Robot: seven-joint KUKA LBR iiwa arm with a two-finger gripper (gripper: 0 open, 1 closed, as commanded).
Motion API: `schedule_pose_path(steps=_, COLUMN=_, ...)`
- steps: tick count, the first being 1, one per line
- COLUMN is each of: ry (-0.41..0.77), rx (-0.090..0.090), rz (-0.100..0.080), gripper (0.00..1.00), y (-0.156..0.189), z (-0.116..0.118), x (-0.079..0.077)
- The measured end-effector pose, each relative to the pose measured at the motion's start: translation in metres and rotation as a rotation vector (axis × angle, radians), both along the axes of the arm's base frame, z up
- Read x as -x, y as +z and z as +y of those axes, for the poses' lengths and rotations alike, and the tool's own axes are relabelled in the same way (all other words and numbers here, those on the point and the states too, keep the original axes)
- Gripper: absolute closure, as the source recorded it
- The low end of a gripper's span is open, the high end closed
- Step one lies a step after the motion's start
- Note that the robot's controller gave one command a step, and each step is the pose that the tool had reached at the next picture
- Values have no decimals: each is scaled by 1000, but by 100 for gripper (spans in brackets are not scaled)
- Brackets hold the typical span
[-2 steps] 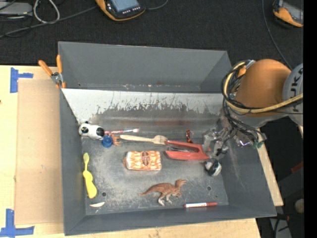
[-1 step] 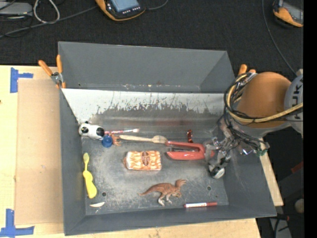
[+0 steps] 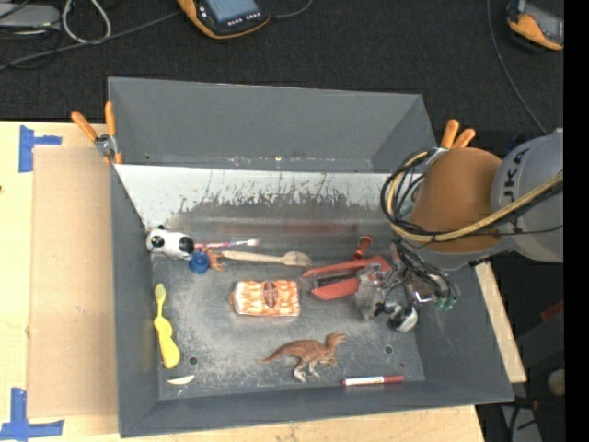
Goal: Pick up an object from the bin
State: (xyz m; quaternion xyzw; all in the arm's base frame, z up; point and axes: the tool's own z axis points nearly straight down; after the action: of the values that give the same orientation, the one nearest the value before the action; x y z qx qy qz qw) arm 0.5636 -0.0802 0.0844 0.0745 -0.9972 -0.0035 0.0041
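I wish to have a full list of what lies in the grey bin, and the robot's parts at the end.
bin: one, grey, middle of the view
toy animal: one, black and white, far left corner
cap: one, blue, just right of the toy animal
spoon: one, pale wood, far side
packet: one, orange and white, middle
long plastic thing: one, yellow, left side
dinosaur: one, brown, near side
pen: one, red and white, near right corner
tool: one, red, right of the packet
gripper: one, metal, right side, beside the tool
arm cover: one, orange, with cables, above the gripper
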Motion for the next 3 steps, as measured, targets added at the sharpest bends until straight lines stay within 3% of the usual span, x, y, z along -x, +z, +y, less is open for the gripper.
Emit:
schedule_pose_path(steps=1, ry=178, rx=-1, rz=-11, gripper=0, y=33, z=22, x=-15)
schedule_pose_path(steps=2, ry=177, rx=-1, rz=-11, gripper=0, y=33, z=22, x=-15)
schedule_pose_path(steps=3, ry=67, rx=-1, rz=-9, gripper=0, y=45, z=70, x=-11)
